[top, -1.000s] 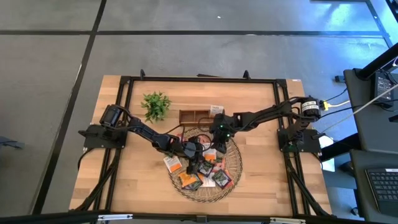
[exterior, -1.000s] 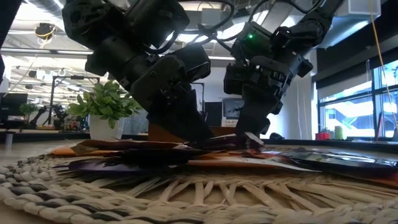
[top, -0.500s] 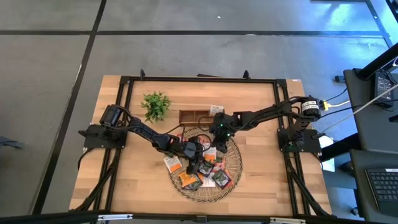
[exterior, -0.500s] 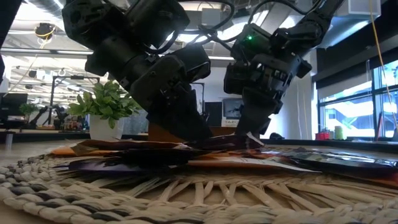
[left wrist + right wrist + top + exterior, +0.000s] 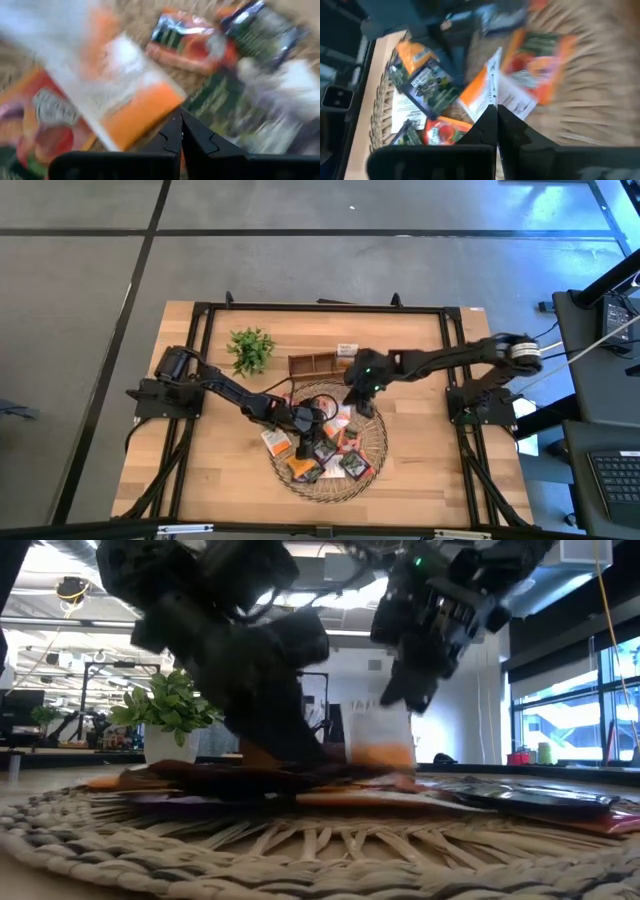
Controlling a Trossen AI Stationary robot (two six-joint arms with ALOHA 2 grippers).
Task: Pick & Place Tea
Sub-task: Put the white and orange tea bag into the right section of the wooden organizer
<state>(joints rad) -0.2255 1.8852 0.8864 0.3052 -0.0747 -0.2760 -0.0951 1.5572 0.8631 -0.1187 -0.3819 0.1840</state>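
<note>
Pale wooden tabletop [image 5: 200,470] lies bare around the round woven tray [image 5: 375,442]. Right gripper [image 5: 352,399], at the tray's one-o'clock rim, pinches a white-and-orange tea sachet [image 5: 380,740] clear of the pile. Left gripper [image 5: 308,442], clenched, sits low among flat sachets [image 5: 345,464] at centre.

Both hands crowd the woven tray [image 5: 378,442]; the plant [image 5: 250,348] and wooden box [image 5: 312,364] flank its far side.
</note>
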